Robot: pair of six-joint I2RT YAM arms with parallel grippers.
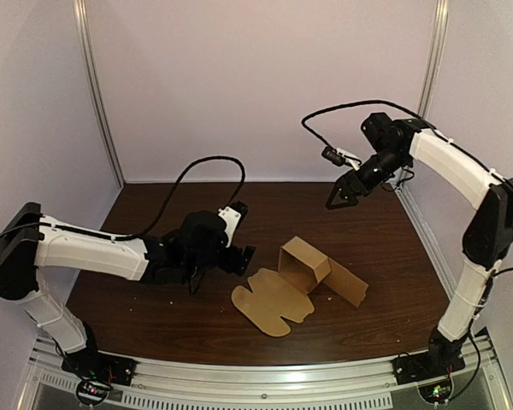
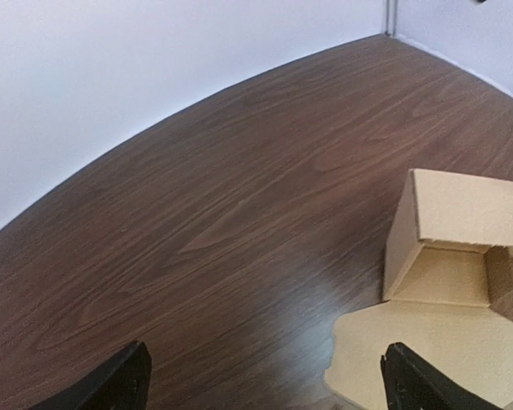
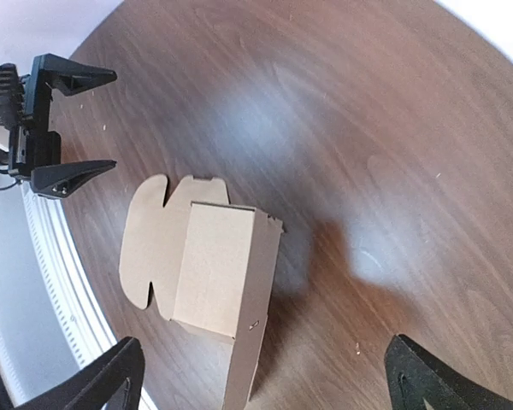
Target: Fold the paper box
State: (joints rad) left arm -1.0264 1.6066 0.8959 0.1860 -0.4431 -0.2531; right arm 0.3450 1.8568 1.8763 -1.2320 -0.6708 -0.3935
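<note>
paper box (image 2: 462,209) mouth, hidden in right wrist view

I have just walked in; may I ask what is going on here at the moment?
Two robot arms are set up to fold a paper box, which lies partly formed on the table. Its body stands up while its scalloped flap lies flat. Neither arm is holding it. The left gripper is open, low over the table just left of the box. The right gripper is open and raised above the table's far right side.
</note>
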